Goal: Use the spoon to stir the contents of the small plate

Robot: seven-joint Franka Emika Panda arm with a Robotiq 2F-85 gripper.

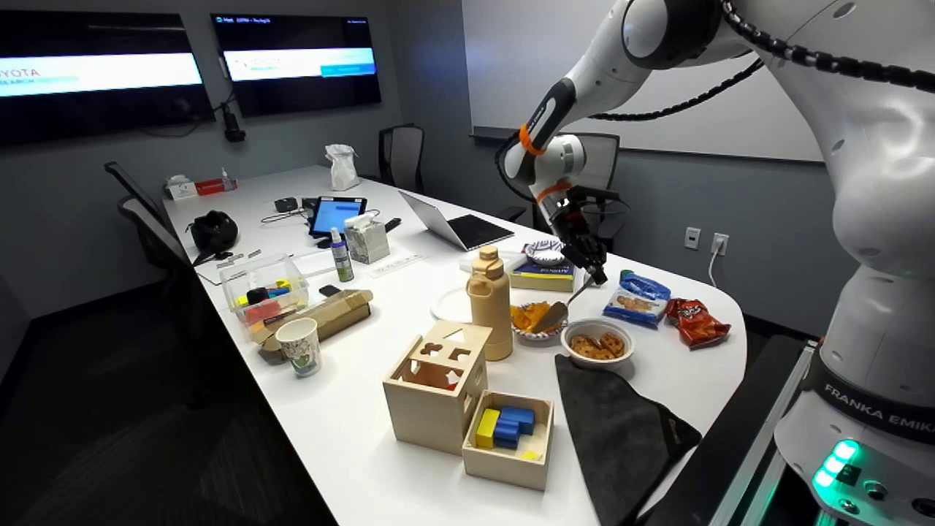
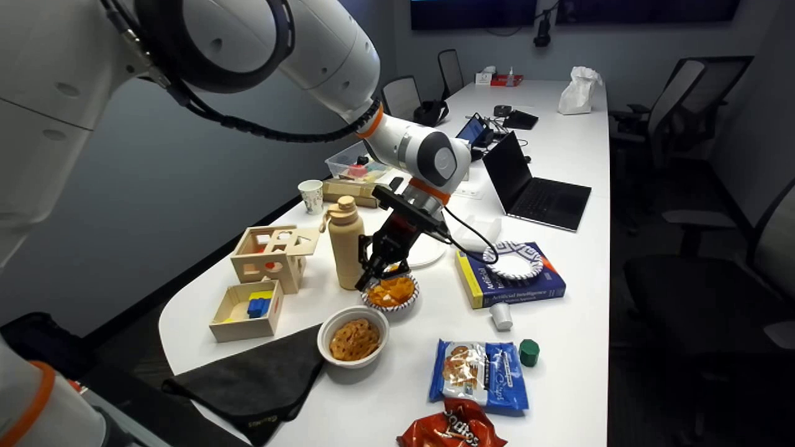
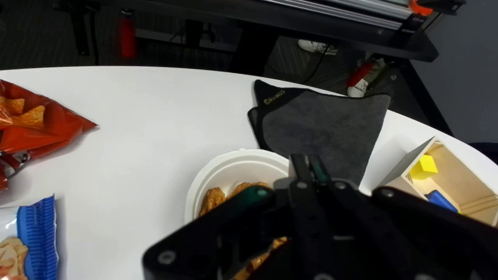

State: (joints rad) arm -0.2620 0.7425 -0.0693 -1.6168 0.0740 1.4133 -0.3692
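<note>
Spoon at work in a shallow dish, judged to be the stirring step. The gripper (image 1: pixel 597 277) pinches the upper handle of the spoon (image 1: pixel 553 316), which slants down so that its broad head lies over the orange chips (image 1: pixel 524 315); contact with them is not certain. The small plate (image 2: pixel 411 297) — paper-like, with a patterned rim — sits on the white table (image 2: pixel 435 304), just beside both the tan bottle (image 2: pixel 346 242) and the white bowl (image 2: pixel 323 341) of pretzel crisps (image 2: pixel 354 340). In the wrist view the fingers (image 3: pixel 298 171) meet closely, their hold on the handle too dark to make out.

The head is best slipped beneath the chips and swept in slow, small circles, since pressing down would probably snap them and a wide stroke could spill them over the low rim. The plate, presumably light, may slide, so side force should be gentle.

The bottle bounds the stroke on one side and the bowl on another; the widest gap lies toward the Artificial Intelligence textbook (image 2: pixel 512 288), probably the better way out. The table's edges are well apart from the plate, so a fall seems unlikely.
</note>
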